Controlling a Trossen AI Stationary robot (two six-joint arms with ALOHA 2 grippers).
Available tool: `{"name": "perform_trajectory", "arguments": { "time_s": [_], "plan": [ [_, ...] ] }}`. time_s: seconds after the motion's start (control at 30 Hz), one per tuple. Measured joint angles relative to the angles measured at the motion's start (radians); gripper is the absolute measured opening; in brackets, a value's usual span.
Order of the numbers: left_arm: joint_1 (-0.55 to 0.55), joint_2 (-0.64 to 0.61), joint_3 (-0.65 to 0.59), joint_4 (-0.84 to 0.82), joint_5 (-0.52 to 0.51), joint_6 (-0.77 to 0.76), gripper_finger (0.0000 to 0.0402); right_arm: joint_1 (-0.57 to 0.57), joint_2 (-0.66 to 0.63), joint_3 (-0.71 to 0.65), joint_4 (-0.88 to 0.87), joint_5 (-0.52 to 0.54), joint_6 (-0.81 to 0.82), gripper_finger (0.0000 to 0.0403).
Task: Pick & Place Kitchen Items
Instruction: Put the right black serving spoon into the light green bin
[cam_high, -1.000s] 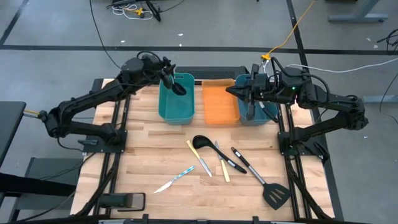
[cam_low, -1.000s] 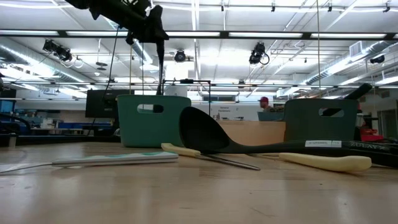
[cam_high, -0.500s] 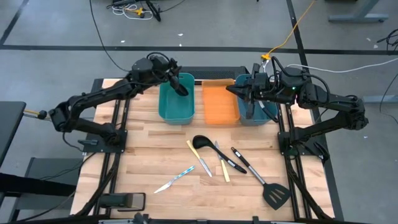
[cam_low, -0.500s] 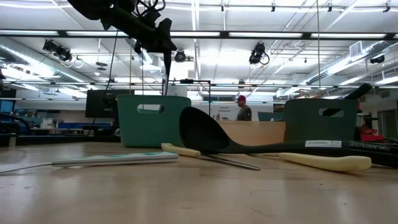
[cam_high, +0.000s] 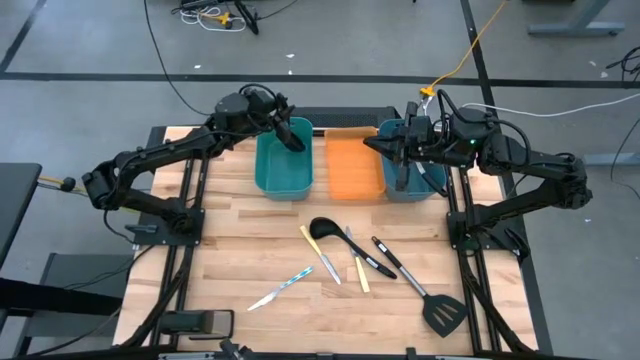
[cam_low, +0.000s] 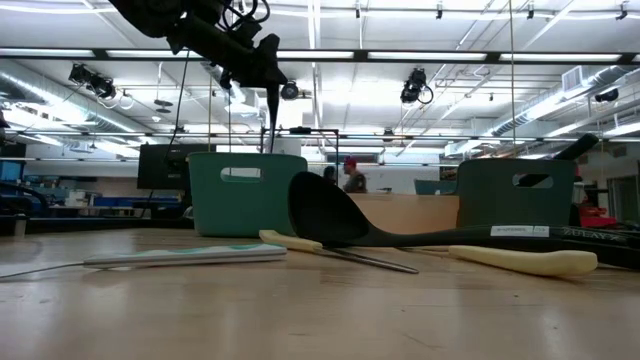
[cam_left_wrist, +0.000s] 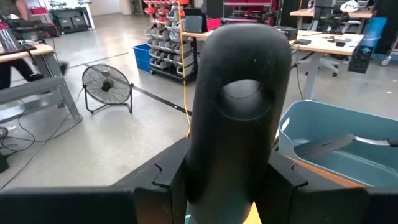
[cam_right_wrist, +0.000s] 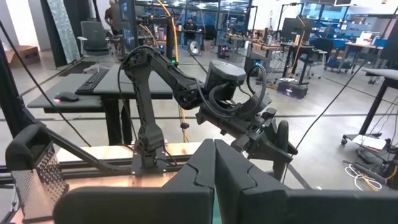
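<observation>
My left gripper is above the far part of the left teal bin, shut on a black utensil. The utensil hangs down toward the bin, and its lower end is hidden behind the bin's wall in the low view. My right gripper is shut and holds nothing. It hovers between the orange tray and the right teal bin. On the near table lie a black ladle, a black spatula, a light-blue knife and pale yellow knives. My left gripper pinches the black utensil between its two fingers, just below its broad rounded end, which has an oval hollow and stands above the fingers. The fingers reach out about level, across the utensil. The slim shaft hangs upright below them, clear of the table.
The right bin holds dark utensils. Bare wood lies between the ladle and the spatula. Bare wood lies left of the light-blue knife. A person moves in the room behind the bins.
My left gripper has moved toward the table's right edge and down, carrying the black utensil from the left bin's far left corner to over the bin. The utensil still hangs upright, and its lower end has sunk behind the bin's rim.
</observation>
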Motion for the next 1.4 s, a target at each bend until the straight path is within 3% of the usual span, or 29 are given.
{"name": "perform_trajectory", "arguments": {
  "time_s": [0.73, 0.97, 1.4],
  "plan": [
    [0.027, 0.0, 0.0, -0.083, 0.014, -0.026, 0.0136, 0.0, 0.0, 0.0, 0.007, 0.0, 0.0, 0.0004],
    [0.027, 0.0, 0.0, -0.083, 0.013, -0.023, 0.0162, 0.0, 0.0, 0.0, 0.007, 0.0, 0.0, 0.0004],
    [0.029, 0.0, 0.0, -0.083, 0.013, -0.008, 0.0099, 0.001, 0.0, 0.0, 0.007, -0.001, 0.0, 0.0004]
  ]
}}
